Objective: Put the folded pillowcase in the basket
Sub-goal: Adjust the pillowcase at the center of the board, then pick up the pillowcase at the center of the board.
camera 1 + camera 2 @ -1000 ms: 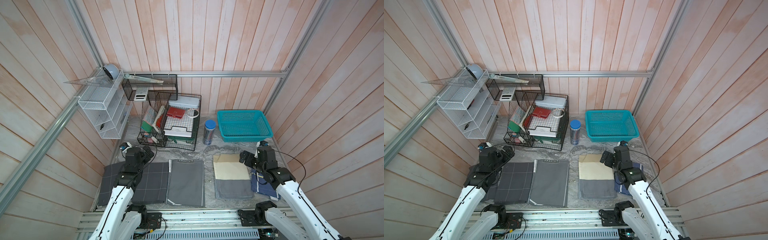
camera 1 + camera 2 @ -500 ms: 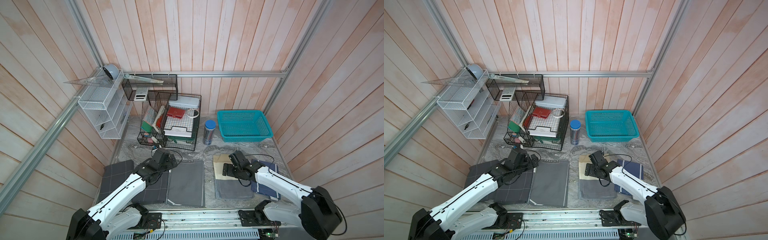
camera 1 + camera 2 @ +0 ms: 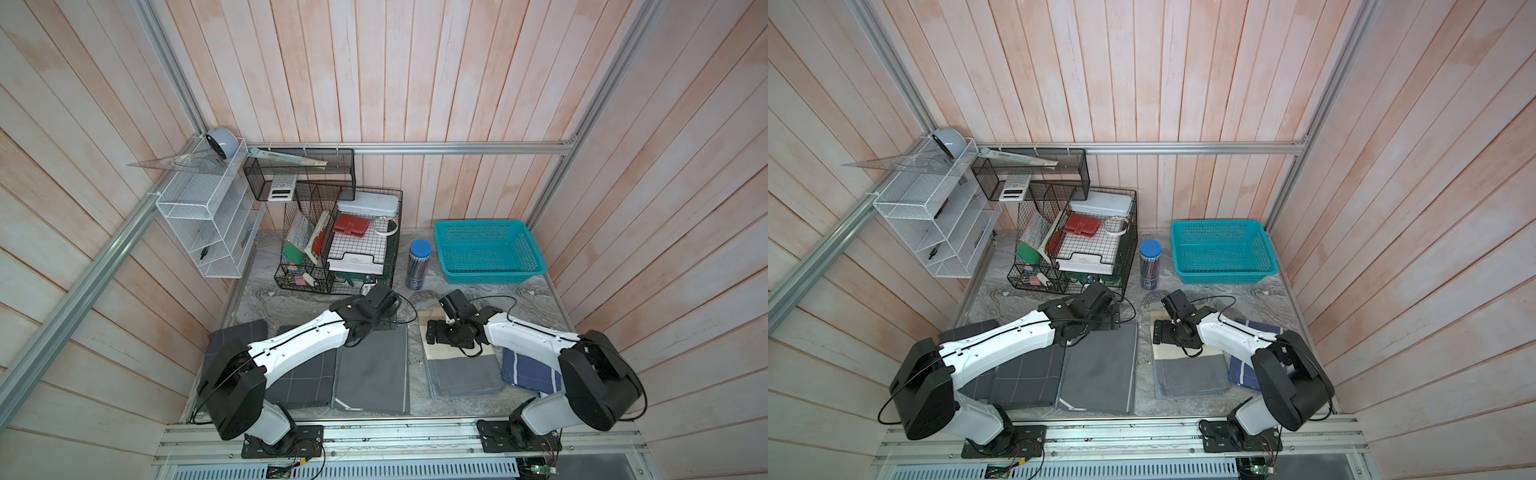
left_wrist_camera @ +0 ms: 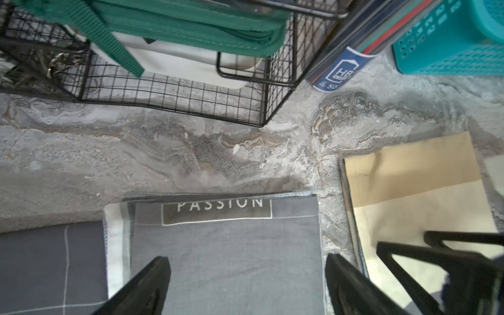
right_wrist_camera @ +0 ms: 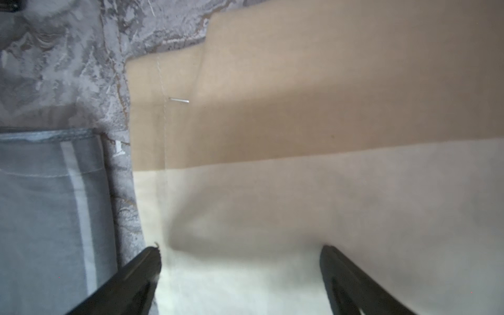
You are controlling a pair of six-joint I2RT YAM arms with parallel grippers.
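Note:
The teal basket point(image 3: 482, 225) point(image 3: 1217, 224) stands at the back right, with nothing in it. Several folded pillowcases lie in a row along the front. My left gripper point(image 4: 246, 261) point(image 3: 386, 323) hovers open over the far end of the plain grey pillowcase point(image 4: 226, 240) point(image 3: 374, 374), the end with the "PASSION" label. My right gripper point(image 5: 240, 251) point(image 3: 432, 332) is open just above the tan, cream and grey pillowcase point(image 5: 300, 191) point(image 3: 461, 370), near its left edge. Nothing is between either pair of fingers.
A black wire organiser point(image 3: 340, 249) full of stationery and a blue-capped pencil tube point(image 3: 419, 264) stand just beyond the pillowcases. A white wire shelf point(image 3: 208, 224) hangs at the left. A dark checked pillowcase point(image 3: 299, 382) lies at the front left. A blue one point(image 3: 528, 372) lies at the front right.
Both arms have swung in from the sides and come down: the left one over the grey pillowcase, the right one over the tan and cream one. The tan and cream pillowcase has shifted a little to the left; the others have not moved.

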